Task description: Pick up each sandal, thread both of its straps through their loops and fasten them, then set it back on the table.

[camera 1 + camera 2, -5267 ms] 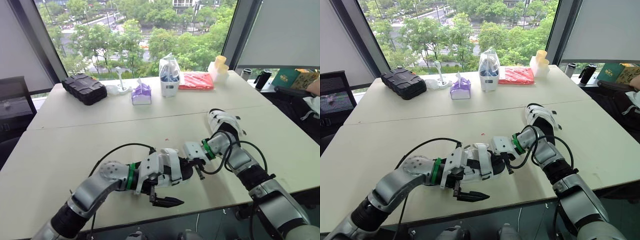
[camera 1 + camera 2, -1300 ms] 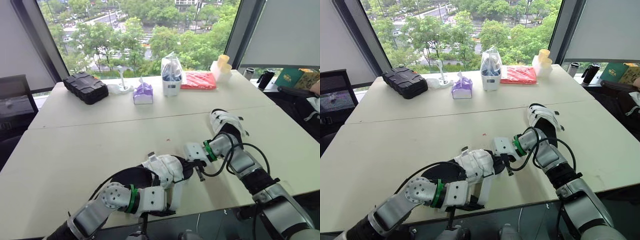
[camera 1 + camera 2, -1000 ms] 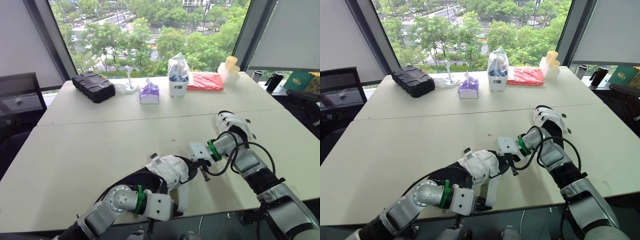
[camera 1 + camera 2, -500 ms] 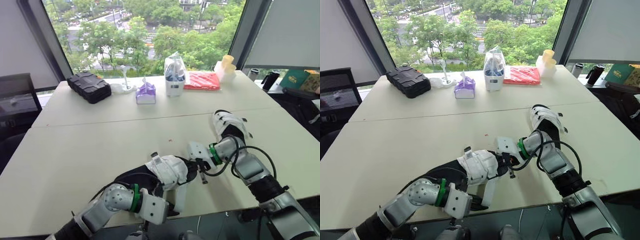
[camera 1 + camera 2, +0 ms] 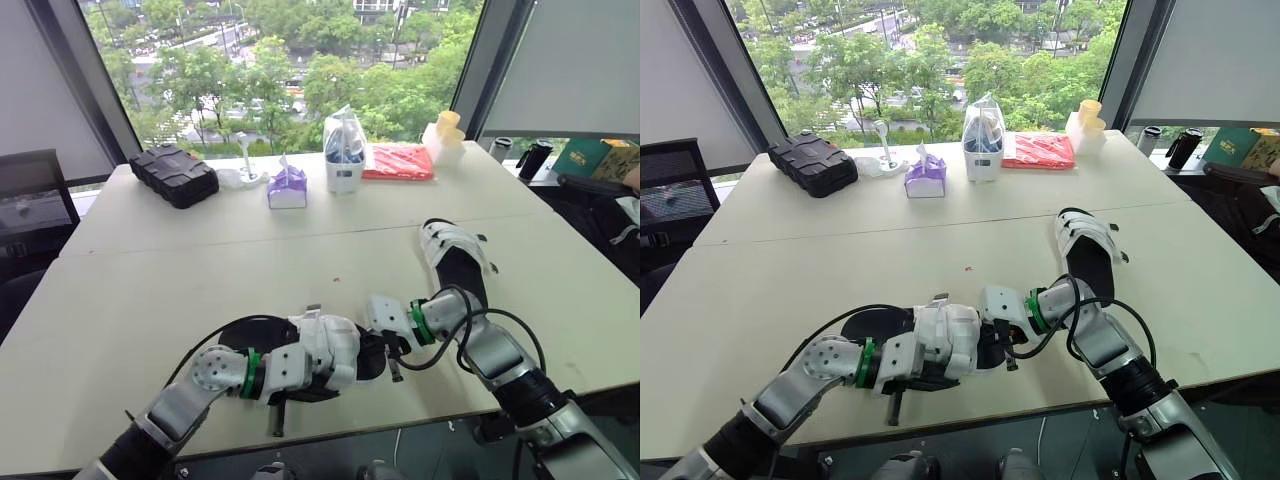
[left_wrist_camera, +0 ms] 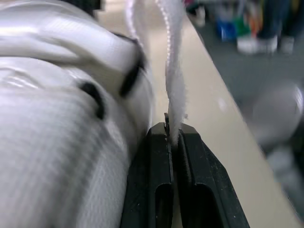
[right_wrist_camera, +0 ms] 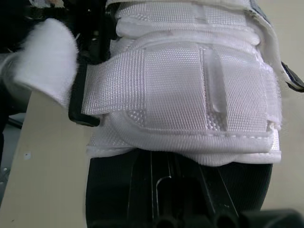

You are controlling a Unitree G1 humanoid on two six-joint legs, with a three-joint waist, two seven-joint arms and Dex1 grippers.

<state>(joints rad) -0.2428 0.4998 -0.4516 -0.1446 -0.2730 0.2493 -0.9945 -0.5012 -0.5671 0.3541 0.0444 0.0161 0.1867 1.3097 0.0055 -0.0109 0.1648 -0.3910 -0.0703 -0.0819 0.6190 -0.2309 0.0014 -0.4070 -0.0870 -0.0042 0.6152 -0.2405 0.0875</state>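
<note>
The white-strapped, black-soled sandal point(image 5: 335, 350) sat at the near edge of the beige table point(image 5: 150, 290), between the 2 grippers; whether it rested on the top or hung just above it could not be told. The left gripper point(image 6: 172, 129) was at its left side, fingers pressed together on the end of a white fabric strap point(image 6: 173, 71) rising beside the upper. The right gripper point(image 5: 388, 345) met the sandal's right end, its closed fingers against the black sole. The 2nd matching sandal point(image 5: 455, 255) lay farther off to the right, well apart from the left gripper.
</note>
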